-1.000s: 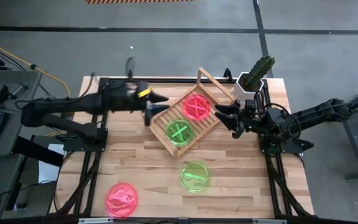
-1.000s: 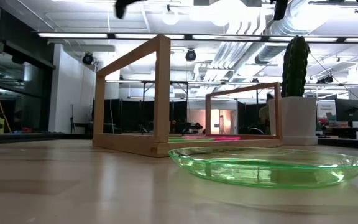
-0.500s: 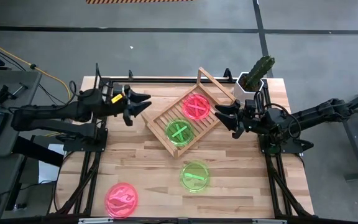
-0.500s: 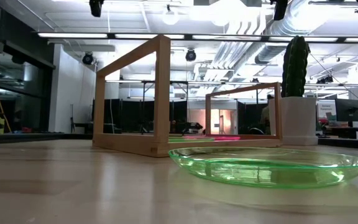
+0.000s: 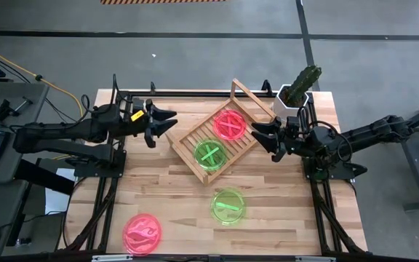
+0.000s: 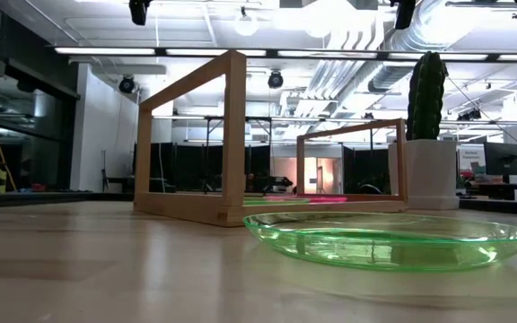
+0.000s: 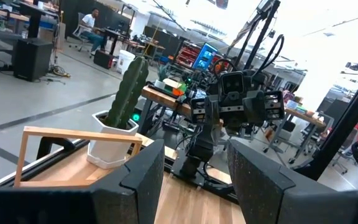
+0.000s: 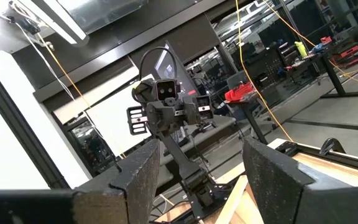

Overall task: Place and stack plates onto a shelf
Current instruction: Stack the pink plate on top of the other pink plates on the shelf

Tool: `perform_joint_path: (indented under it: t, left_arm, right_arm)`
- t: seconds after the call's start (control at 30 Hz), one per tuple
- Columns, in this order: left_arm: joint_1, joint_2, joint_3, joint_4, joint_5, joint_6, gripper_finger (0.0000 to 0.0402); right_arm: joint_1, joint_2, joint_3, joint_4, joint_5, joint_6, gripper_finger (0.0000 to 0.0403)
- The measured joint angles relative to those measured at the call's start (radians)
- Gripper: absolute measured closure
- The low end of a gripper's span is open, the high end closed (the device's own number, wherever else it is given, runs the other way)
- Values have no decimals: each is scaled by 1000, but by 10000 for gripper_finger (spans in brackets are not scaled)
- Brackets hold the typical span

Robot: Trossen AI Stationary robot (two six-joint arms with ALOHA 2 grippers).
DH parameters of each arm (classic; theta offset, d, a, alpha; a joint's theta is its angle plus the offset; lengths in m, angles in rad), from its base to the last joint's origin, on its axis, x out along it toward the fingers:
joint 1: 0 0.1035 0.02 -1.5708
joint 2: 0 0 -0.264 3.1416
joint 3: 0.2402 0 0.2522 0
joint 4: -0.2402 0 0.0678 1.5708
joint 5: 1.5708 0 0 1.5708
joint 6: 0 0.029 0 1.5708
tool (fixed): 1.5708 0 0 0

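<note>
The light wooden rack lies slantwise at the table's middle, its taller frame end at the far right. A pink-red plate and a green plate lie on its slats. Another green plate lies on the table nearer the front; it fills the low view. Another pink-red plate lies at the near left. My left gripper is open and empty, left of the rack. My right gripper is open and empty, right of the rack.
A white pot with a cactus stands at the far right corner, just beyond my right gripper. Bare wooden table lies between the rack and the two loose plates.
My left gripper has drawn back from the rack's left corner toward the table's left edge, empty, and has kept still for the last half second. The plates and the rack have not moved.
</note>
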Motion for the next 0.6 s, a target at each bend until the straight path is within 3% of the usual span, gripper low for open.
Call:
perform_joint_path:
  t: [0.33, 0.6]
  left_arm:
    - [0, 0, 0, 1, 4, 0, 239]
    - [0, 0, 0, 3, 126, 9, 239]
  right_arm:
    - [0, 0, 0, 0, 0, 11, 193]
    - [0, 0, 0, 0, 0, 28, 193]
